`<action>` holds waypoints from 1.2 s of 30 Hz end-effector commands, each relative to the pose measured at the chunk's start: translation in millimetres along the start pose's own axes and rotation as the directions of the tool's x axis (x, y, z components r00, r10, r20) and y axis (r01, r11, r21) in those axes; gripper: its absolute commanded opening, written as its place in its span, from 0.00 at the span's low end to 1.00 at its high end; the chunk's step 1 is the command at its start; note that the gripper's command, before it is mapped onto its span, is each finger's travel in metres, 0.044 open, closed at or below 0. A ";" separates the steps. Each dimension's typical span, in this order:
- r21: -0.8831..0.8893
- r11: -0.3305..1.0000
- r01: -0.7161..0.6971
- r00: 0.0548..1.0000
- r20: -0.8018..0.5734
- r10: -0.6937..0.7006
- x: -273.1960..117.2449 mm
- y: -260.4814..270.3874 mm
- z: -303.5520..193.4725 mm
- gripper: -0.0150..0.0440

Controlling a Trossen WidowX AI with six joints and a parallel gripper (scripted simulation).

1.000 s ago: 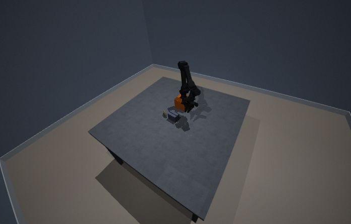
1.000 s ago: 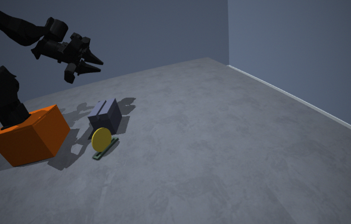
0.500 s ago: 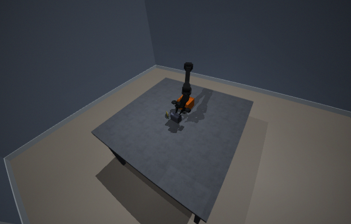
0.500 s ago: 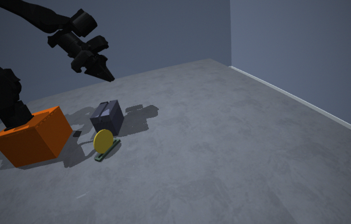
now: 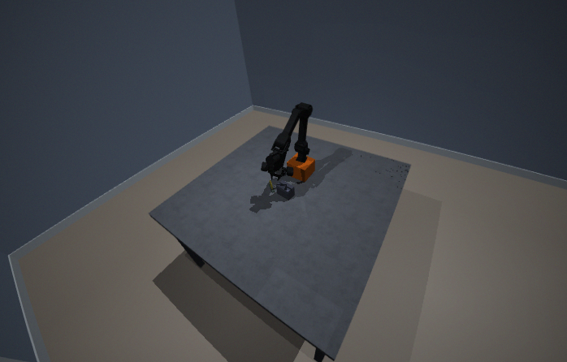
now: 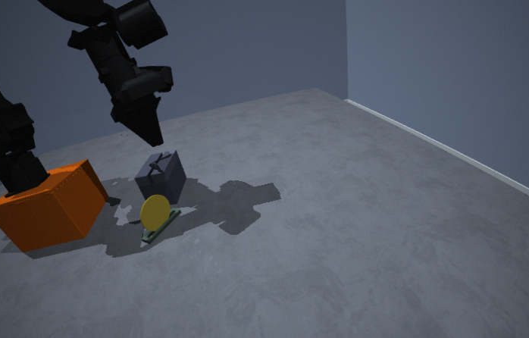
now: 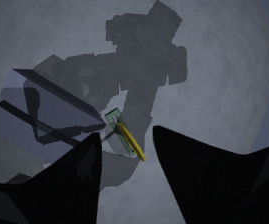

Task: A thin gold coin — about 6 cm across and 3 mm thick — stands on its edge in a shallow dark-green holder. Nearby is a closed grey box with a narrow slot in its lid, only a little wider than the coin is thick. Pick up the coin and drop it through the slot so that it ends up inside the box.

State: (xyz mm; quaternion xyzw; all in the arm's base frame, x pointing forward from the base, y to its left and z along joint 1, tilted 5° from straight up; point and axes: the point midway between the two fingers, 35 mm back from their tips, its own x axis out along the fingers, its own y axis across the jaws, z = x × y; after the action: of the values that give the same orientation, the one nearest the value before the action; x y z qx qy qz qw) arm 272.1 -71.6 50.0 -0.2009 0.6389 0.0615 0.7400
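The gold coin stands on edge in the green holder, leaning slightly in the exterior view. The grey box stands close beside them, its lid closed; the gripper's shadow crosses the lid and slot. My gripper is partly open and empty, pointing down above the coin and box. In the wrist view the coin shows between the fingertips, nearer the right one, and below them. The fingers overlap in the exterior view.
The orange base block under the arm stands close to the box and holder. The grey table carries them all, with the arm's shadow across the holder area. Small dark specks show near a table corner in the top view.
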 end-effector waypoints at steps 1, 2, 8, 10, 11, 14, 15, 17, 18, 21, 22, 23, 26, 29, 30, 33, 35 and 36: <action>-0.314 0.916 -0.251 0.968 -0.069 0.242 6.1 -40.4 -52.1 0.53; -0.341 0.900 -0.272 0.962 -0.067 0.265 5.8 -43.4 -57.7 0.53; -0.359 0.889 -0.285 0.958 -0.065 0.281 5.8 -45.9 -61.2 0.53; -0.359 0.889 -0.285 0.958 -0.065 0.281 5.8 -45.9 -61.2 0.53; -0.359 0.889 -0.285 0.958 -0.065 0.281 5.8 -45.9 -61.2 0.53; -0.359 0.889 -0.285 0.958 -0.064 0.281 5.9 -46.2 -59.4 0.53; -0.359 0.889 -0.285 0.958 -0.064 0.281 6.1 -46.5 -57.6 0.53; -0.359 0.889 -0.285 0.958 -0.064 0.281 8.9 -45.9 -57.7 0.53; -0.359 0.889 -0.285 0.958 -0.064 0.281 17.3 -44.0 -58.2 0.53; -0.359 0.889 -0.285 0.958 -0.064 0.281 40.0 -37.4 -60.3 0.53; -0.359 0.889 -0.285 0.958 -0.064 0.281 40.0 -37.4 -60.3 0.53; -0.359 0.889 -0.285 0.958 -0.064 0.281 40.0 -37.4 -60.3 0.53; -0.359 0.889 -0.285 0.958 -0.064 0.281 47.3 -35.5 -61.0 0.53; -0.359 0.889 -0.285 0.958 -0.064 0.281 54.5 -33.3 -61.8 0.53; -0.359 0.889 -0.285 0.958 -0.064 0.281 54.5 -33.3 -61.8 0.53; -0.359 0.889 -0.285 0.958 -0.064 0.281 56.9 -32.9 -61.8 0.53; -0.359 0.889 -0.285 0.958 -0.064 0.281 60.1 -32.3 -61.8 0.53; -0.359 0.889 -0.285 0.958 -0.064 0.281 61.8 -32.0 -61.8 0.53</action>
State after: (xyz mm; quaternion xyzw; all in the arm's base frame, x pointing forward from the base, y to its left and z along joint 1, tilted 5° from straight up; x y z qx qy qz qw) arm 238.8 -136.2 -2.8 -0.2432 0.6416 0.2811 0.6710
